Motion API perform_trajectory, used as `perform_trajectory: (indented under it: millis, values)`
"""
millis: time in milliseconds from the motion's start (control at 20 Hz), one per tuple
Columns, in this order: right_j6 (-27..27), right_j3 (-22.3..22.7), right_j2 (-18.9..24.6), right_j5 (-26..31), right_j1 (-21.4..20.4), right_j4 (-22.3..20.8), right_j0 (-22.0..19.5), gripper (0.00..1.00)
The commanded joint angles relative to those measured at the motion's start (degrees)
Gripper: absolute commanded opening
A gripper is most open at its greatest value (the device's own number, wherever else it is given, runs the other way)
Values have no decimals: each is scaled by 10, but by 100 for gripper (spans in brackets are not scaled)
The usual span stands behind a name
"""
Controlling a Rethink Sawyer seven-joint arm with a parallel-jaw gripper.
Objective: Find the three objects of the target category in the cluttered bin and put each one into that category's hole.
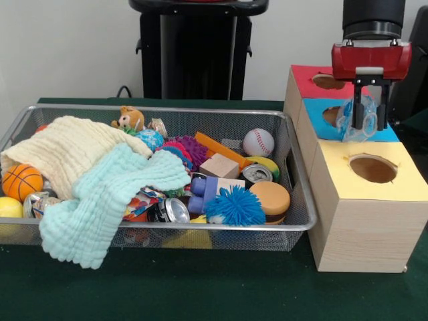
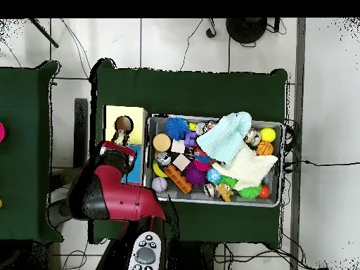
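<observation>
Dark green table (image 1: 200,294) under the bin (image 1: 294,224), cloth runs to the front edge in the front view. Black stand (image 1: 194,53) upright behind the table, against a plain white wall (image 1: 67,47). Black cable (image 1: 124,90) loops up just behind the table's far edge, left of the stand.

Overhead: second green table (image 2: 24,140) well apart on the picture's left, something pink (image 2: 1,132) at its cut-off edge. Pale tiled floor (image 2: 330,105) all round. Thin cable (image 2: 313,164) runs across the floor from the main table toward the picture's right. Dark chair base (image 2: 246,28) at the top edge. Grey button panel on the robot's arm at the bottom, just below the main table
</observation>
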Motion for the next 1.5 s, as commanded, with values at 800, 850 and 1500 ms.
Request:
perform_trajectory:
  millis: [800, 850, 1500]
  values:
    - [185, 85, 116, -3, 28, 35, -19, 0]
    - [183, 85, 114, -2, 28, 37, -18, 0]
    - [179, 95, 107, -8, 28, 36, -19, 0]
